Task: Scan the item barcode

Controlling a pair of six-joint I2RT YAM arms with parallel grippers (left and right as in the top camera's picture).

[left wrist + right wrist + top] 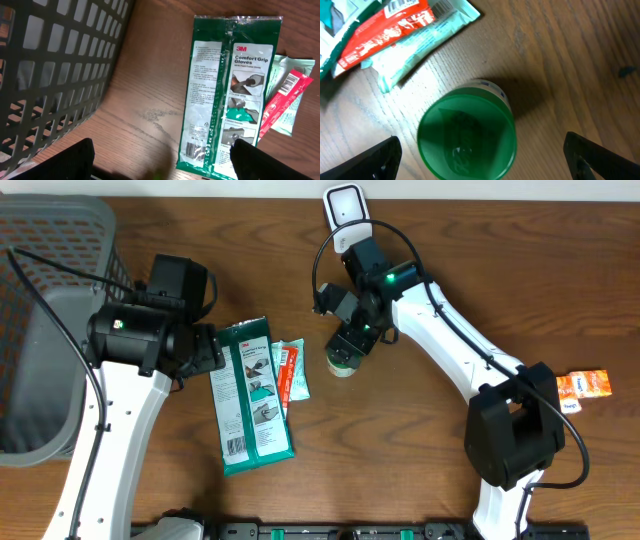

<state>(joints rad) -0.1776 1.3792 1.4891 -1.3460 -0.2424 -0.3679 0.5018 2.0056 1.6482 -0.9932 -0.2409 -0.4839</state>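
A small white tub with a green lid [466,132] stands upright on the wooden table, also seen in the overhead view as the tub [343,363]. My right gripper [487,162] hangs open straight above it, one finger on each side, touching nothing. A green 3M gloves pack [227,95] lies flat with its barcode [192,148] facing up. My left gripper [162,165] is open beside the pack's left edge and holds nothing. In the overhead view the right gripper [352,348] is over the tub and the left gripper [212,352] is by the gloves pack [255,395].
A grey mesh basket [45,320] fills the far left. Red and pale teal packets [290,370] lie between the gloves pack and the tub. A white scanner-like device [345,205] stands at the back. An orange packet [585,385] lies at the right edge.
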